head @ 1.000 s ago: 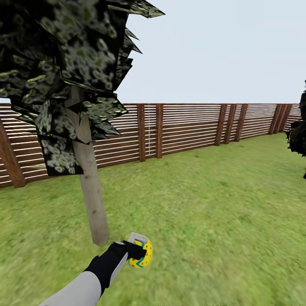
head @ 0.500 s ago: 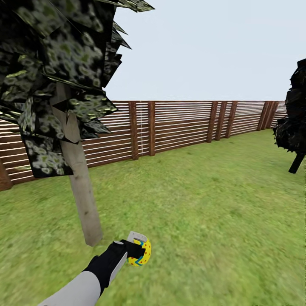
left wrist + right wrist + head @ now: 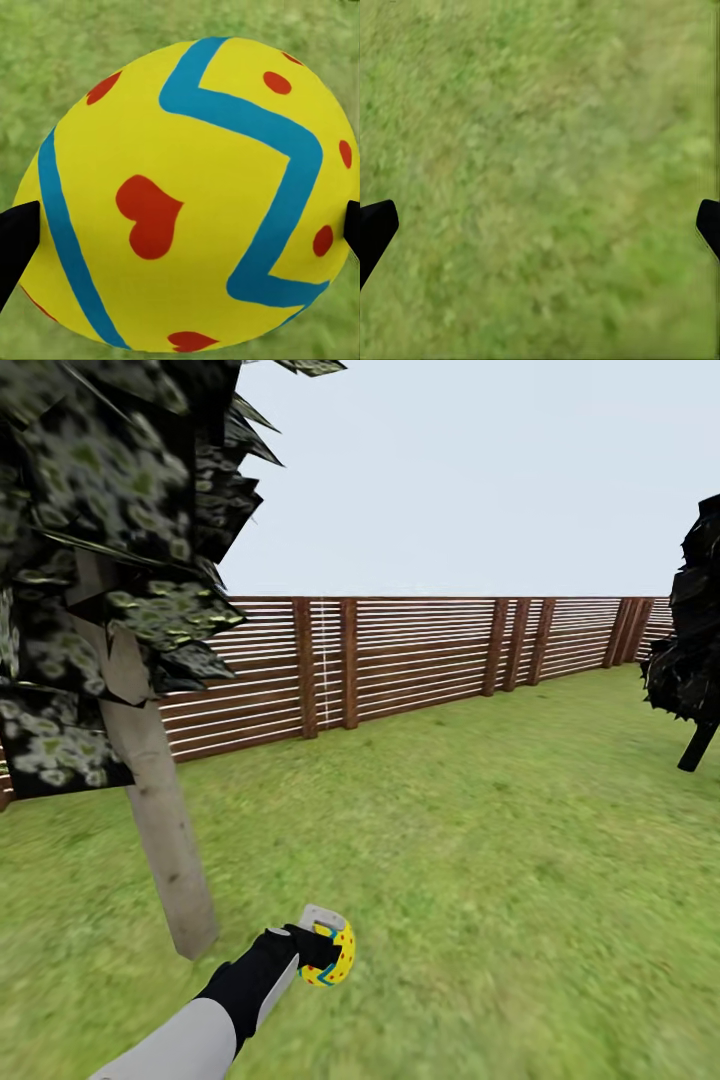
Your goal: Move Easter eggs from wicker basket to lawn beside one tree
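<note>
The lawn spread as a broad, flat stretch of short green grass, running back to a brown fence of horizontal wooden slats. A tree with a pale grey-tan trunk rose straight out of the grass at the left. Well apart, at the far right, a dark tree stood on the same turf, its trunk leaning.
</note>
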Tool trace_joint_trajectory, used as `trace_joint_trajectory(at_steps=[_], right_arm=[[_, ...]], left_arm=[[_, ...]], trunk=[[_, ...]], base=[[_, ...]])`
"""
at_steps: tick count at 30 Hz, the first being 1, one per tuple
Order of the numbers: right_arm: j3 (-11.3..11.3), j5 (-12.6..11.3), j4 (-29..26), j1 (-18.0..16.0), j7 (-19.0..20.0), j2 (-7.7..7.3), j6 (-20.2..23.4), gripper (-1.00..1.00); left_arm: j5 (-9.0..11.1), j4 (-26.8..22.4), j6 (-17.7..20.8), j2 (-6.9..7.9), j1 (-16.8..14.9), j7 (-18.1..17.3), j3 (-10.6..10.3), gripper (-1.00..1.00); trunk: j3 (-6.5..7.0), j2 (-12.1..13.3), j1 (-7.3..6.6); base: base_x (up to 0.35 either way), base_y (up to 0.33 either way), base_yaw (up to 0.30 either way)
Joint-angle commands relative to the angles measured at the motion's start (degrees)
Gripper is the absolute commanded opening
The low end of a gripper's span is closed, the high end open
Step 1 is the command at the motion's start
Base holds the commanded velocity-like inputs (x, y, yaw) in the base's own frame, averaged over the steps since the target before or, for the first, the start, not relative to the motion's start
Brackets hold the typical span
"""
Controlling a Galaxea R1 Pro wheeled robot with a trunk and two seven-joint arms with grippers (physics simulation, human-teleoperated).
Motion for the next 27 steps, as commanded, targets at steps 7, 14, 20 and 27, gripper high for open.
trace_joint_trajectory(at_steps=[7, 14, 20, 27], right_arm=[[-0.1, -0.5, -0.1, 0.0, 0.1, 0.04, 0.5, 1.00], [-0.1, -0.5, -0.1, 0.0, 0.1, 0.08, 0.4, 1.00], [0.2, -0.5, -0.1, 0.0, 0.1, 0.09, 0.4, 1.00], [0.3, -0.5, -0.1, 0.0, 0.1, 0.09, 0.4, 1.00]], left_arm=[[-0.1, -0.1, 0.3, 0.01, 0.0, 0.2, -0.2, -1.00], [0.1, 0.0, 0.2, 0.01, 0.0, 2.8, -0.1, -1.00], [0.2, 0.0, 0.2, 0.01, 0.0, 3.0, -0.1, -1.00], [0.2, 0.0, 0.1, 0.01, 0.0, 3.3, -0.1, -1.00]], trunk=[[-0.06, 0.0, 0.03], [-0.06, 0.0, 0.03], [-0.06, 0.0, 0.03], [-0.06, 0.0, 0.03]], base=[[0.229, -0.244, 0.000], [0.228, -0.247, 0.005], [0.228, -0.248, 0.228], [0.227, -0.248, 0.284]])
